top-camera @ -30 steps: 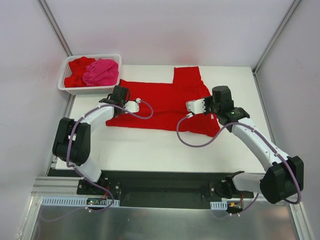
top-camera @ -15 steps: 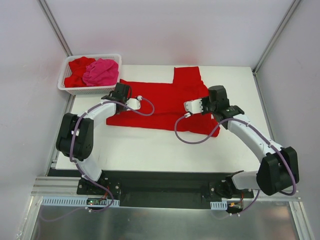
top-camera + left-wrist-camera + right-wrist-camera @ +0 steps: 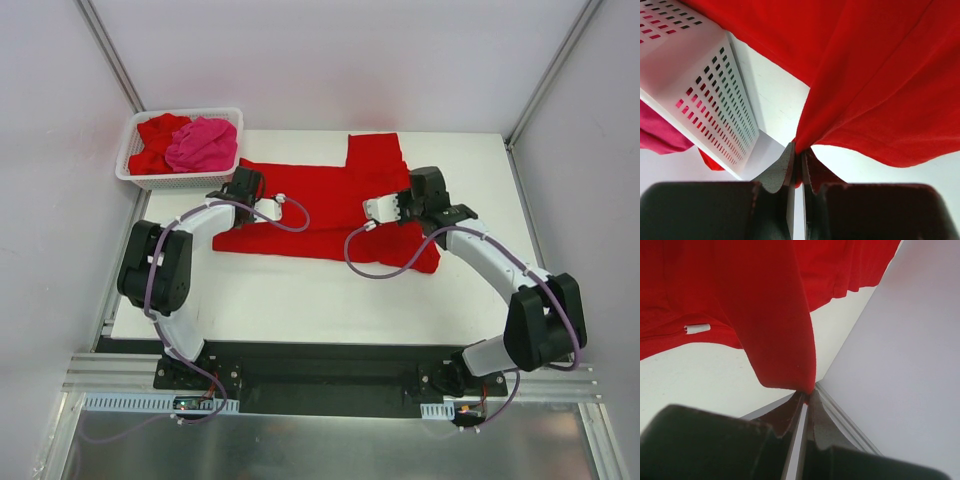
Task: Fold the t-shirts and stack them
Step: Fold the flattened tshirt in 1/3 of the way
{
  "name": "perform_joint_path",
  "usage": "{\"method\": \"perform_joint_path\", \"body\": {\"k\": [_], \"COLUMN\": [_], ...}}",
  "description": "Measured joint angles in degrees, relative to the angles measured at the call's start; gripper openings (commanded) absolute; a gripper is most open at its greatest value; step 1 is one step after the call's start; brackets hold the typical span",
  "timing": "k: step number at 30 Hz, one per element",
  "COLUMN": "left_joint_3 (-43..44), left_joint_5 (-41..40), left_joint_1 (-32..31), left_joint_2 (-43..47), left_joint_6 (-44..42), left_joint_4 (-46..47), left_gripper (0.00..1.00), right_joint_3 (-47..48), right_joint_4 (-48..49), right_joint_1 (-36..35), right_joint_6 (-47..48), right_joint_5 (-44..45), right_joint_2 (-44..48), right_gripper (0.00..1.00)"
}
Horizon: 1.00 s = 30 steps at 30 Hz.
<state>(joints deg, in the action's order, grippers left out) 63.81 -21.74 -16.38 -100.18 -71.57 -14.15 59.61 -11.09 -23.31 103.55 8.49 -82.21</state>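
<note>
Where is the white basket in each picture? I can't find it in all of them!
Top external: the white basket is at the upper left, by the far left corner of the table.
Left wrist: its lattice wall fills the left side, next to the red t-shirt.
Right wrist: not in it.
Shared landmark: the red t-shirt shows in all three views.

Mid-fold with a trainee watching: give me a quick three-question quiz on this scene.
1. True or false: both arms' jaws are shut on the spread red t-shirt.
2. Where does the pink t-shirt lie? A) under the red one B) in the basket C) in the right jaws
3. Which corner of the table holds the basket?
Key: 1 true; 2 B; 3 far left.
</note>
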Motion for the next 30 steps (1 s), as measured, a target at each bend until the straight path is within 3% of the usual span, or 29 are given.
{"method": "perform_joint_path", "body": {"k": [30], "left_joint_3": [2.6], "left_joint_5": [-1.1], "left_joint_1": [0.7], "left_joint_2": [-4.8], "left_joint_6": [-0.1], "left_joint_4": [0.2], "left_gripper": [0.00], "right_joint_3": [3.2], "right_joint_4": [1.9], "right_joint_1": [0.9], "right_joint_6": [0.2], "right_joint_5": [0.0], "right_joint_2": [-6.9], "right_gripper": [0.01]}}
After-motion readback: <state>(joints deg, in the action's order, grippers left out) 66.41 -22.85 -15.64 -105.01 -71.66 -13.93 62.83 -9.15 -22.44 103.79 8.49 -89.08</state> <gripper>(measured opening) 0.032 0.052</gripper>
